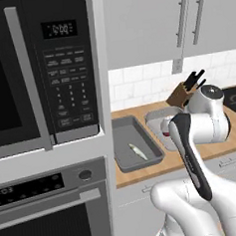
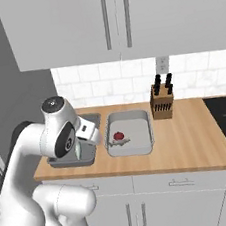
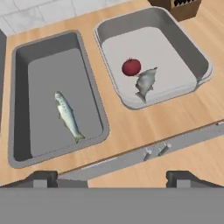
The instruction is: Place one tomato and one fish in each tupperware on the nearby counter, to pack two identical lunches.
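Hand view puts the darker tupperware (image 3: 26,65) at left with one fish (image 3: 68,114) lying in it, and the lighter tupperware (image 3: 192,57) at upper right holding a tomato (image 3: 131,67) touching a second fish (image 3: 145,82), both on the wooden bench (image 3: 131,127). Tool (image 3: 111,177) hangs empty at the bottom edge, jaws spread wide. A tomato looks smooth, round and prone to roll; best pinched gently across its middle

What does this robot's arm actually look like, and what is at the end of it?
The arm is made of glossy white rounded segments with dark grey joint caps and a dark strip along one link. No cables are visible. At its end sits a two-finger gripper; its small dark fingertips are blocky, set wide apart.
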{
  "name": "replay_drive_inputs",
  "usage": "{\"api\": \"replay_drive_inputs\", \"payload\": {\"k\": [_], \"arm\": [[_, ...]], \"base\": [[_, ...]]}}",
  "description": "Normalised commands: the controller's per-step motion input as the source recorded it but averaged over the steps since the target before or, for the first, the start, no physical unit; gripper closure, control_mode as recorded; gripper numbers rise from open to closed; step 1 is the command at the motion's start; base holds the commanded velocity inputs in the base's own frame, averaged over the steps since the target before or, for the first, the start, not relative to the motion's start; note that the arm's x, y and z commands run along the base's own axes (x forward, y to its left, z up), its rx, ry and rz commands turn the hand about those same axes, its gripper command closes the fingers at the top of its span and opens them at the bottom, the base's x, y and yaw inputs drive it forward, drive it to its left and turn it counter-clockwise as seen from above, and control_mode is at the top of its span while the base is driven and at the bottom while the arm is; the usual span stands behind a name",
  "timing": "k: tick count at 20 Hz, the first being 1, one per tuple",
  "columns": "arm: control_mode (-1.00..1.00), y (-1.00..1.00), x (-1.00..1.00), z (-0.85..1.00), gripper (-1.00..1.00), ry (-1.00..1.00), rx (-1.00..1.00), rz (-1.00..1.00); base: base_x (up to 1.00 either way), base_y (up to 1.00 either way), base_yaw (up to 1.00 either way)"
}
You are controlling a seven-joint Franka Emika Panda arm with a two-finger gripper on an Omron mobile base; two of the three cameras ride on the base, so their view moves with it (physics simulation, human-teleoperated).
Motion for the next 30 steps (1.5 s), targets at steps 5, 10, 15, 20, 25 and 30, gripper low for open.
{"api": "replay_drive_inputs", "payload": {"k": [5,10,15,20,25,30], "arm": [[1.00,-0.06,-0.20,-0.01,-1.00,-0.01,0.00,0.00],[1.00,0.00,0.00,0.00,-1.00,0.00,0.00,0.00],[1.00,0.00,0.00,0.00,-1.00,0.00,0.00,0.00],[1.00,0.00,0.00,0.00,-1.00,0.00,0.00,0.00],[1.00,0.00,0.00,0.00,-1.00,0.00,0.00,0.00],[1.00,0.00,0.00,0.00,-1.00,0.00,0.00,0.00]], "base": [[-0.80,-0.17,0.02],[-1.00,-0.28,0.03],[-1.00,0.08,0.24],[-1.00,0.52,0.36],[-1.00,0.61,0.37],[-0.87,1.00,0.52]]}}
